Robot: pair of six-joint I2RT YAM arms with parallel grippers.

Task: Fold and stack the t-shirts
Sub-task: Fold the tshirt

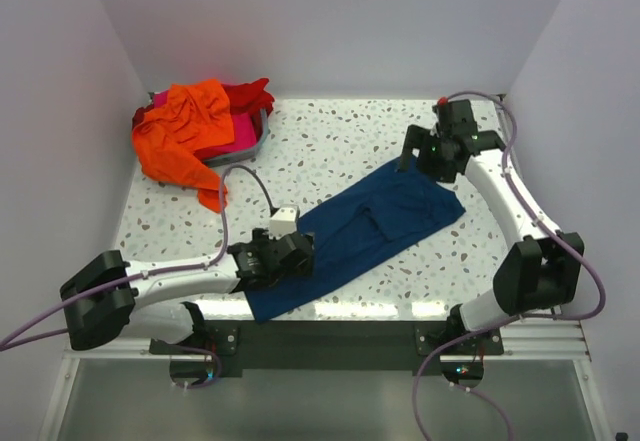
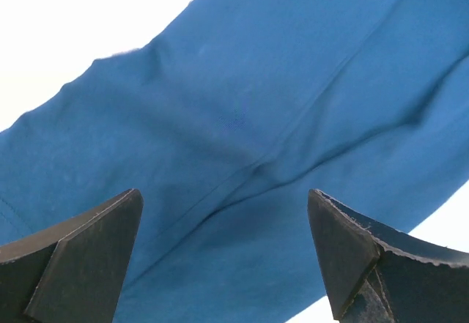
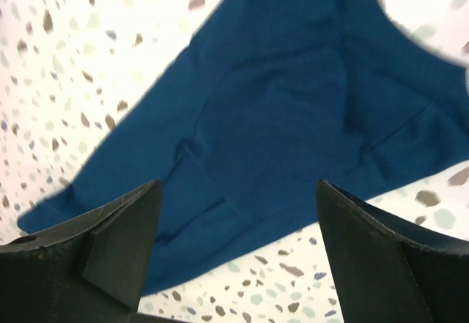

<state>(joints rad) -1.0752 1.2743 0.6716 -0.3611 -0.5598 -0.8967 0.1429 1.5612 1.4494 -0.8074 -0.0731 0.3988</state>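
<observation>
Navy t-shirt lying as a diagonal strip across the centre of the speckled table, left gripper hanging over its lower-left end with jaws spread wide and gripping nothing, right gripper hanging wide-jawed over its upper-right end, orange t-shirt spilling from a grey tray in the upper left.

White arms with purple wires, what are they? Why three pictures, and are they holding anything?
They are two robot arms bolted to a speckled white table. The big picture looks down from above: left arm, right arm. The other two come from small cameras on the wrists, showing the black left fingers and right fingers up close. Both pairs are spread open, holding nothing, over a flat navy blue cloth t-shirt. At the back, a crumpled orange t-shirt drapes over a grey tray holding red cloth and pink cloth.
</observation>
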